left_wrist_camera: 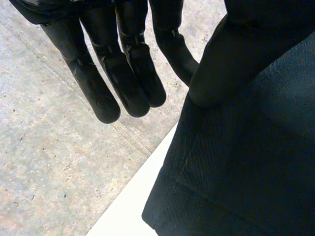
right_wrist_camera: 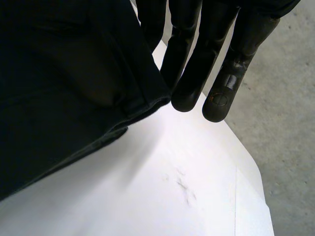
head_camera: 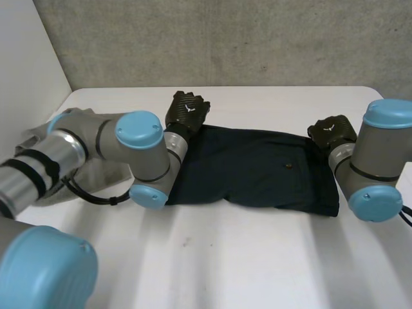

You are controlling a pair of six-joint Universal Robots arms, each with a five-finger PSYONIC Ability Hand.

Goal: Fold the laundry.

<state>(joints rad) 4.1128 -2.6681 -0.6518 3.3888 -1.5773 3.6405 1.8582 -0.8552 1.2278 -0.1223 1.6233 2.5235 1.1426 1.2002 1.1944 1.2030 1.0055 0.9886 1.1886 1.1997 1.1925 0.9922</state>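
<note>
A dark navy garment (head_camera: 257, 167) with a small button is held up off the white table (head_camera: 257, 257), stretched between my hands. My left hand (head_camera: 188, 109) sits at the garment's far left corner. In the left wrist view its fingers (left_wrist_camera: 123, 83) reach straight past the cloth edge, while the thumb presses the garment (left_wrist_camera: 256, 162) at that corner. At the far right corner is my right hand (head_camera: 333, 132). Its straight fingers (right_wrist_camera: 197, 73) lie against the garment's hemmed edge (right_wrist_camera: 59, 88), which is held slightly off the table.
A crumpled grey cloth (head_camera: 32, 138) lies at the table's left side, partly under my left arm. The table's far edge runs close behind both hands, with a concrete wall (left_wrist_camera: 44, 162) beyond it. The near half of the table is bare.
</note>
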